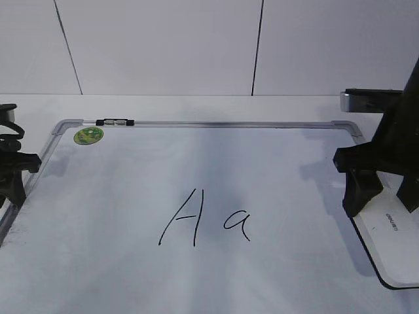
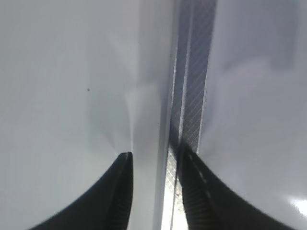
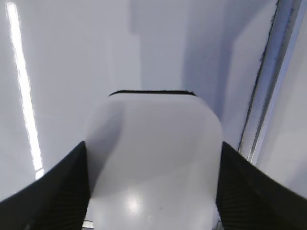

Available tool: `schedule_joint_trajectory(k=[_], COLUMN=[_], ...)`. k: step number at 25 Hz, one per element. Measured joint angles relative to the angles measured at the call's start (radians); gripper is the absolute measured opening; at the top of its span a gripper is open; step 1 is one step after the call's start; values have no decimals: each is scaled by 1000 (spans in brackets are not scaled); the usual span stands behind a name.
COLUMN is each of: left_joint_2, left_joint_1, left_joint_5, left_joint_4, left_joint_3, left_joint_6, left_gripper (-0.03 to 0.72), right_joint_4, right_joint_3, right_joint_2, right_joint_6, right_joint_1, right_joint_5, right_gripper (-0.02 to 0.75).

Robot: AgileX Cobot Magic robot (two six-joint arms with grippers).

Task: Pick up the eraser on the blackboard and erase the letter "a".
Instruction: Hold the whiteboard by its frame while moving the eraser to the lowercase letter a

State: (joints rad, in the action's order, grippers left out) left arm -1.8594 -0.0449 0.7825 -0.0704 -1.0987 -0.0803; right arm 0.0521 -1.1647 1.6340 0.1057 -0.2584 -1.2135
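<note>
Lying flat, the eraser (image 1: 391, 239) runs lengthwise along the blackboard's (image 1: 216, 123) right edge.

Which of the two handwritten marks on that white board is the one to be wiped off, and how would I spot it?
Start at the big blackboard, white with a silver frame, lying flat on the table. Near its middle, two black marker characters sit side by side. The letter "a" is the right-hand one, nearer the eraser: small, round and looped, about half as tall as the pointed capital "A" on its left.

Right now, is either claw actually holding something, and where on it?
The right gripper straddles the eraser across its two long sides, fingers at its edges; a firm grip cannot be told. The left gripper holds nothing.
</note>
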Motion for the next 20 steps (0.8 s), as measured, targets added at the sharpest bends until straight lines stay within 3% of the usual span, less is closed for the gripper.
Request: schedule_joint_trajectory(k=[10, 20], left_joint_2=[0, 0], left_joint_1=[-2, -2], left_joint_5=[0, -1], left_joint_4=[-19, -19], left_joint_3=[0, 0], left_joint_6=[0, 2], left_gripper=[85, 36], right_joint_4=[0, 0], right_joint_3=[0, 0], right_joint_2=[0, 0], right_joint_6=[0, 0], right_joint_1=[0, 0], right_joint_5=[0, 0], right_gripper=[531, 531])
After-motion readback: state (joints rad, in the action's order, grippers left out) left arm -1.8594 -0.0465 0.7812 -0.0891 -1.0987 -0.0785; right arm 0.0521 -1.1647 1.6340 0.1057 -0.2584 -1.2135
